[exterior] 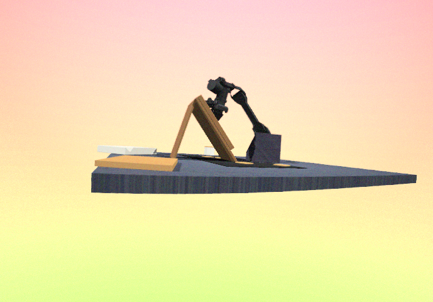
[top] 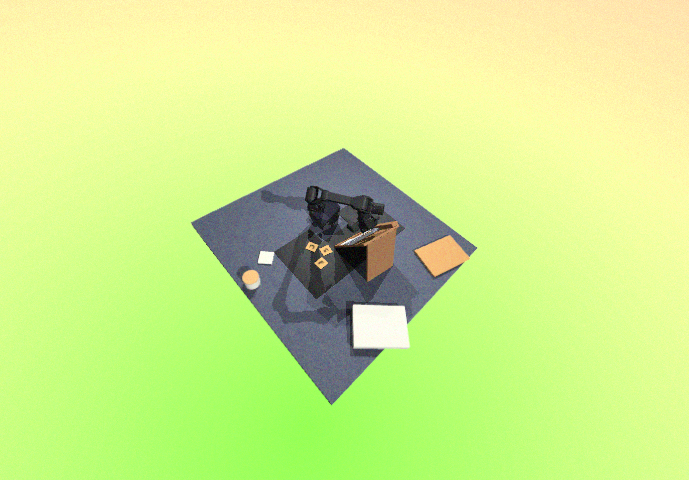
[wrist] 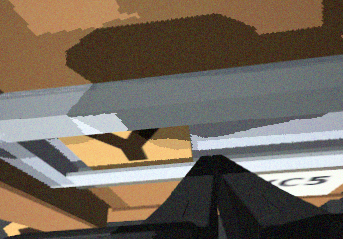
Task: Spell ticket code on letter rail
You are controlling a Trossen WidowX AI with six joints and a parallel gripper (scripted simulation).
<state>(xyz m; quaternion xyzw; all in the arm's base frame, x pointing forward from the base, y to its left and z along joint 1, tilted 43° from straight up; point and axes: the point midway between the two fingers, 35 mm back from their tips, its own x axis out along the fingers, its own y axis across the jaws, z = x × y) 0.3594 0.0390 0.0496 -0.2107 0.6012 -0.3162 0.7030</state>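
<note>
A grey letter rail [wrist: 189, 97] [top: 356, 237] runs across the sloping face of a tan easel board [top: 381, 254] [exterior: 211, 129]. One tan tile marked Y [wrist: 130, 144] sits inside the rail, left of my fingertips. My gripper [wrist: 215, 160] [top: 365, 225] [exterior: 219, 109] is shut with nothing between the fingers. Its tips stand at the rail's lower lip, just right of the Y tile. A white ticket [wrist: 306, 181] below the rail is partly hidden by the fingers; its print ends in "C5". Three more tan tiles [top: 311, 246] [top: 326, 249] [top: 320, 262] lie on the dark mat [top: 319, 285].
On the blue-grey counter [top: 311, 350] [exterior: 252, 181] lie a small white block [top: 265, 257], a short cylinder with a tan top [top: 251, 278], a white slab [top: 380, 326] [exterior: 126, 150] and a tan slab [top: 441, 255] [exterior: 136, 163]. The arm's base [exterior: 266, 147] stands behind the board.
</note>
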